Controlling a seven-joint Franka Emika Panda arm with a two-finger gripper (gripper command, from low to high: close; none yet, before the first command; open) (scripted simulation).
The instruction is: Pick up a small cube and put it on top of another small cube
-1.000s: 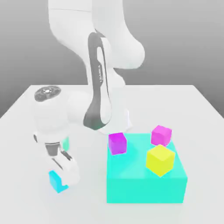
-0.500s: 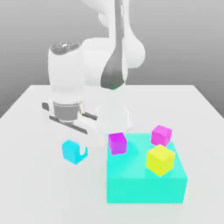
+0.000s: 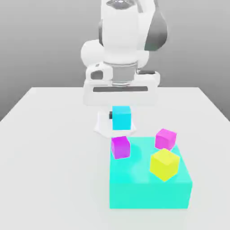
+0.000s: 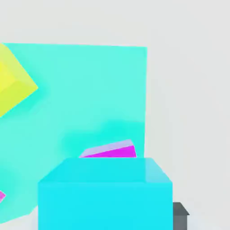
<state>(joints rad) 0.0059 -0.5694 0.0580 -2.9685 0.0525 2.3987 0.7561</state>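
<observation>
Above the turquoise block (image 3: 148,195) in the exterior view, the gripper (image 3: 121,115) is clamped on the small cyan cube (image 3: 121,118), over the block's purple cube (image 3: 121,148). Beyond the cyan cube in the hand view, the block carries a yellow cube (image 4: 12,83).

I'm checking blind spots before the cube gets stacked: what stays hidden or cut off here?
- Yellow cube: cut off by the hand view's edge.
- Purple cube: in the hand view, partly hidden behind the held cyan cube.
- Turquoise block: exterior view, its far side, hidden by its own bulk.
</observation>
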